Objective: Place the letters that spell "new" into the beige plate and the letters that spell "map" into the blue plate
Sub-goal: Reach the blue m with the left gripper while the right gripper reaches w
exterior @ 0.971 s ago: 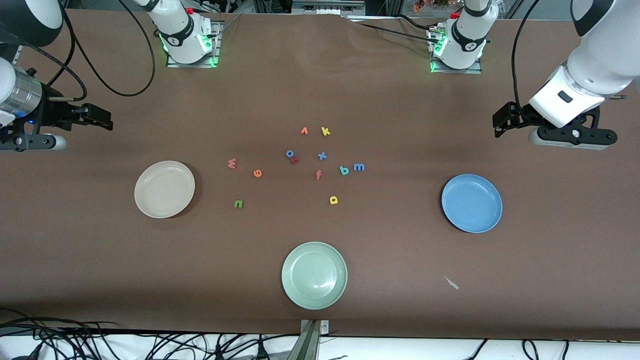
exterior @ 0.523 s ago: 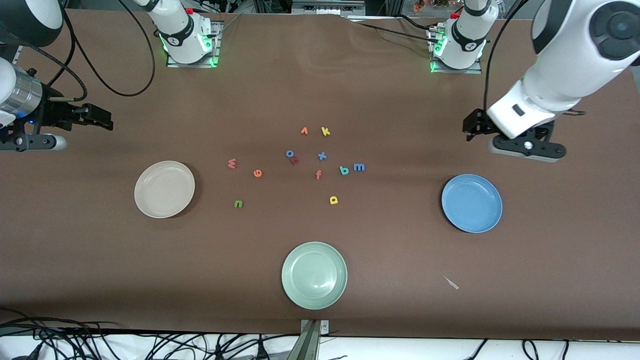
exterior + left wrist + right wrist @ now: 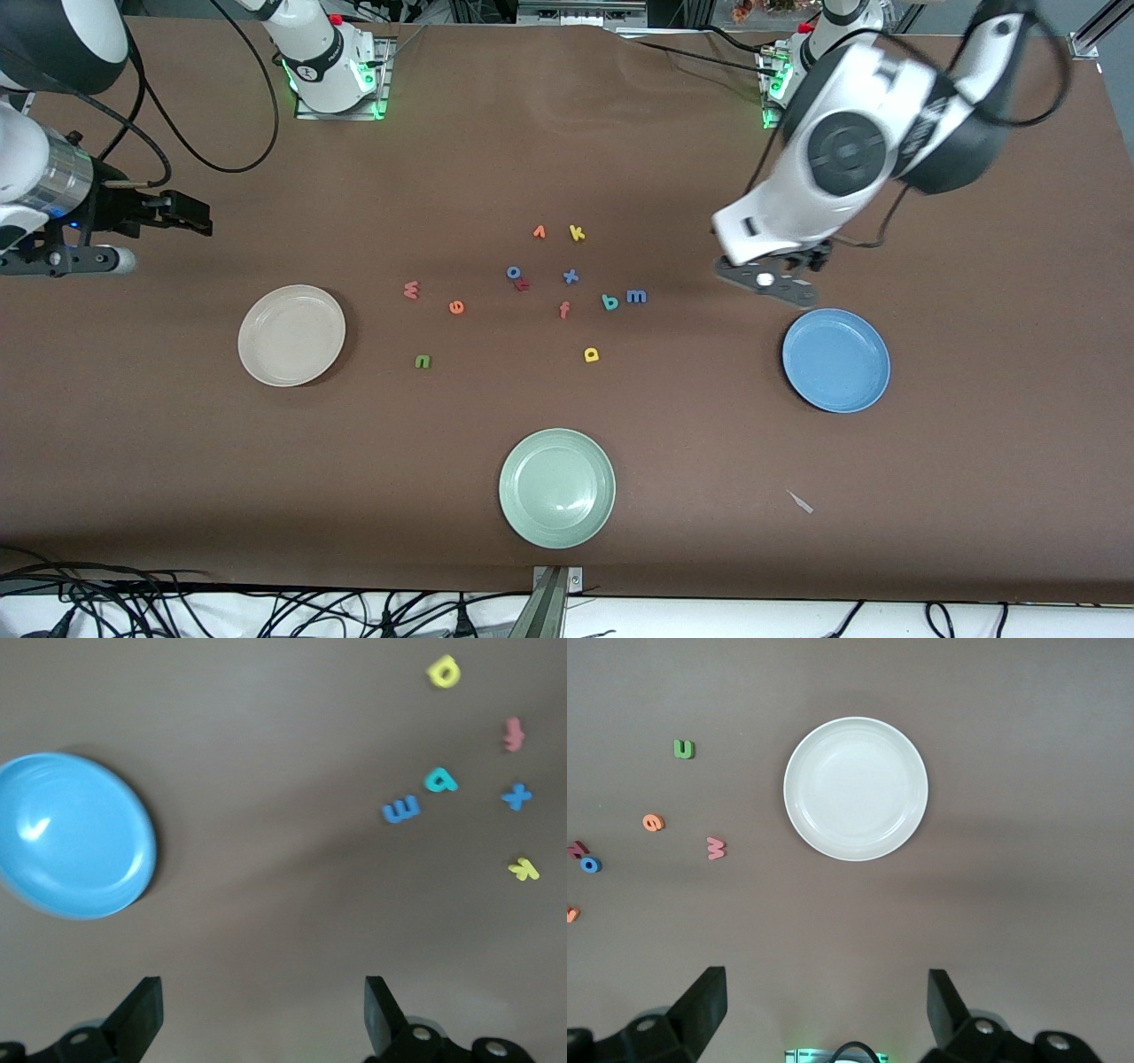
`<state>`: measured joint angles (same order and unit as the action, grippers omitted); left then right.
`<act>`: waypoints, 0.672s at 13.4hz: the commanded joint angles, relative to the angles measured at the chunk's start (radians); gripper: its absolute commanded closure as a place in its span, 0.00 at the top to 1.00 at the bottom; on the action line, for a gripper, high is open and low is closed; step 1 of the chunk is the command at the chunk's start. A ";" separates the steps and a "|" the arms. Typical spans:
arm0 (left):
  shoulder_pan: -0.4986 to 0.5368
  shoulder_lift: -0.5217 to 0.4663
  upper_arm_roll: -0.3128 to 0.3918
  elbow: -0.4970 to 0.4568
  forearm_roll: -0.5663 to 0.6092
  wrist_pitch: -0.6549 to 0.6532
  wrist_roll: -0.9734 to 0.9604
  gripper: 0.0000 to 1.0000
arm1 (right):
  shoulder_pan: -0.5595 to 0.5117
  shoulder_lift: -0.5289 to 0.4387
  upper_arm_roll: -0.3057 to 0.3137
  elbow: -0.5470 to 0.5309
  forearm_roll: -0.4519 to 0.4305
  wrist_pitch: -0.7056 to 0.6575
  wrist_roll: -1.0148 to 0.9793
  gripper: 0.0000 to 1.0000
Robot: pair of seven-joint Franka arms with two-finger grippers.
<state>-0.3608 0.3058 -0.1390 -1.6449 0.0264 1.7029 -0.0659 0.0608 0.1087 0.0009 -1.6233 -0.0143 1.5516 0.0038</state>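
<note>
The beige plate [image 3: 291, 335], blue plate [image 3: 835, 360] and pale green plate [image 3: 556, 487] hold nothing; left gripper [image 3: 262, 1014] and right gripper [image 3: 826, 1010] gape wide, empty.

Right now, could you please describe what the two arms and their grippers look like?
Both arms have glossy white rounded shells with black joint sections, and black cables loop along them. Their bases glow green. The left gripper and the right gripper are black, each with two flat black fingers with angled tips. The right arm's wrist has a silver metal band.
</note>
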 commanded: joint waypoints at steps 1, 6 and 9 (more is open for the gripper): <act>-0.043 0.088 0.012 0.039 -0.057 0.075 0.116 1.00 | 0.042 0.054 0.002 0.011 0.002 0.007 -0.002 1.00; -0.049 0.229 0.012 0.031 -0.106 0.225 0.498 1.00 | 0.148 0.146 0.002 -0.013 0.054 0.097 0.111 1.00; -0.136 0.298 0.007 0.014 -0.092 0.329 0.534 1.00 | 0.206 0.152 0.002 -0.122 0.059 0.268 0.203 1.00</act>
<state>-0.4254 0.5615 -0.1402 -1.6447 -0.0576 1.9778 0.4311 0.2362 0.2729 0.0090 -1.6670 0.0298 1.7256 0.1521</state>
